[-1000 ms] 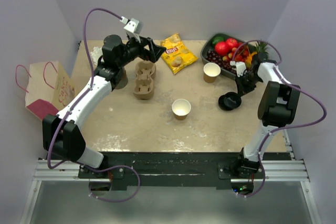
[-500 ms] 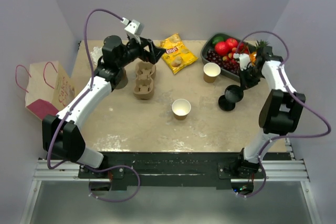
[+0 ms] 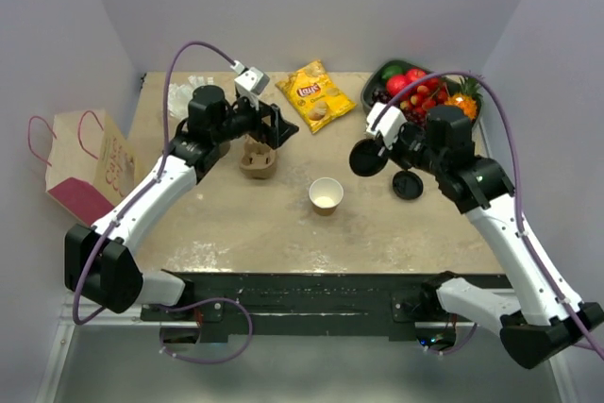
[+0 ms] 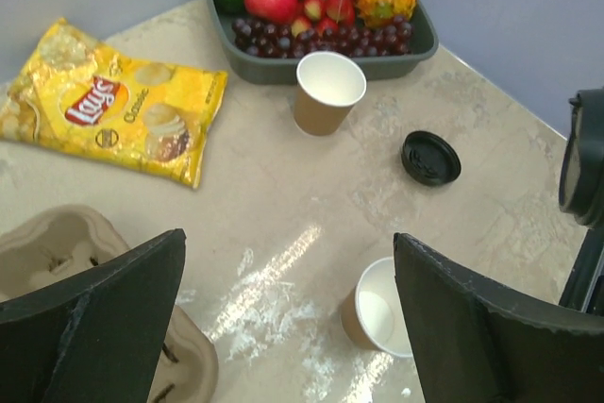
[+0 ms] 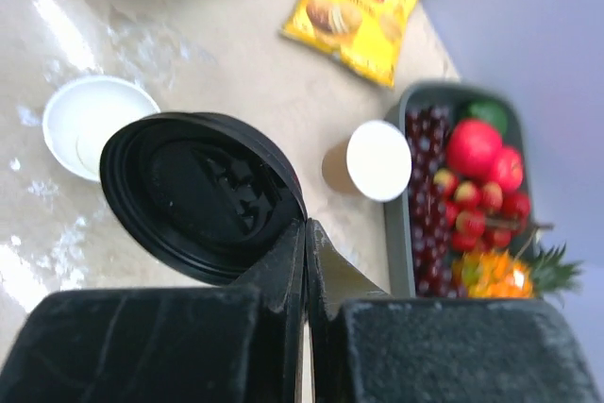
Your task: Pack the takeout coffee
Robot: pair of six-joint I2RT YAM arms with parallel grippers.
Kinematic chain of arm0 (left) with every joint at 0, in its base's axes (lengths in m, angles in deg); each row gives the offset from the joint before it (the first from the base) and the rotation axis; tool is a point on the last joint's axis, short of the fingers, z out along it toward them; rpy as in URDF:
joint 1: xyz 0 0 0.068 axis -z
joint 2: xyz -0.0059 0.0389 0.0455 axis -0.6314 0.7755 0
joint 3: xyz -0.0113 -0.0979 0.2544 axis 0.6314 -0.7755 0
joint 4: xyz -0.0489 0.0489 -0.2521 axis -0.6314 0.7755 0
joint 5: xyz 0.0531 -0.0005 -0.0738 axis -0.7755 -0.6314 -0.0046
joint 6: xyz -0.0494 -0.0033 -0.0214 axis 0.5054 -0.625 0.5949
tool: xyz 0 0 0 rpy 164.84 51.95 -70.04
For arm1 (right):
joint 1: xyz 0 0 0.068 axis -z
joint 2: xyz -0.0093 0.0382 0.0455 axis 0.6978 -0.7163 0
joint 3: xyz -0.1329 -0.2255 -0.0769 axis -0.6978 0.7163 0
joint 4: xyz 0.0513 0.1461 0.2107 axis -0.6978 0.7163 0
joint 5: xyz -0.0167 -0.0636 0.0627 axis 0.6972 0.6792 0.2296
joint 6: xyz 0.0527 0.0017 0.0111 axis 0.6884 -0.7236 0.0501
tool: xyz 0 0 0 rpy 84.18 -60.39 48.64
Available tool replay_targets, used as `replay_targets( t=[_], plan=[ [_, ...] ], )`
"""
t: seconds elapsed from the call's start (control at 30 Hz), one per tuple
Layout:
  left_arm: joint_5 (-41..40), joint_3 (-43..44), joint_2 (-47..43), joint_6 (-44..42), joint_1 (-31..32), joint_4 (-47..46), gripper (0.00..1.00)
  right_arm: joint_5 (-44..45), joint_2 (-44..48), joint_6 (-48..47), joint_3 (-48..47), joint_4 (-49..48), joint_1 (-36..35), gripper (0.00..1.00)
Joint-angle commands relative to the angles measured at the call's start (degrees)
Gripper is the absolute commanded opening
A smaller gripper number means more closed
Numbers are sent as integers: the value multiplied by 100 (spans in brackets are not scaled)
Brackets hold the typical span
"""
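No lidded takeout coffee is in view. Two tan paper cups stand open: one mid-table (image 3: pixel 326 194) (image 4: pixel 382 307) (image 5: pixel 94 125), the other beside the fruit tray (image 4: pixel 327 92) (image 5: pixel 376 159). My right gripper (image 3: pixel 379 148) (image 5: pixel 306 224) is shut on the rim of a black lid (image 3: pixel 363 159) (image 5: pixel 198 195), held tilted in the air between the two cups. A second black lid (image 3: pixel 408 185) (image 4: pixel 430 158) lies on the table below that arm. My left gripper (image 3: pixel 274 125) (image 4: pixel 288 243) hangs wide open above the cardboard cup carrier (image 3: pixel 257 161) (image 4: pixel 57 252), with nothing between its fingers.
A yellow chips bag (image 3: pixel 313 93) lies at the back centre. A dark tray (image 4: pixel 255 63) of fruit stands at the back right. A paper bag with red handles (image 3: pixel 90 162) stands off the table's left edge. White smears mark the tabletop near the middle cup.
The right gripper closed on a black lid, lifted it off the table and swung left toward the middle. The left gripper shifted slightly forward over the carrier, still open.
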Motion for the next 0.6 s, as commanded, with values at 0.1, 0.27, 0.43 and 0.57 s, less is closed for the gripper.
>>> replay_targets(
  t=[0.1, 0.27, 0.43, 0.57],
  plan=[
    [-333, -45, -210, -552, -13, 734, 96, 433, 203, -493, 1059, -2234, -998, 0],
    [-580, 60, -158, -552, -224, 839, 97, 584, 362, -1277, 2237, -3877, -1490, 0],
    [-440, 121, 122, -518, -250, 927, 97, 786, 257, -1603, 2809, -5020, -1772, 0],
    [-97, 262, 422, -263, -259, 822, 96, 760, 90, -1594, 2950, -5356, -1930, 0]
  ],
)
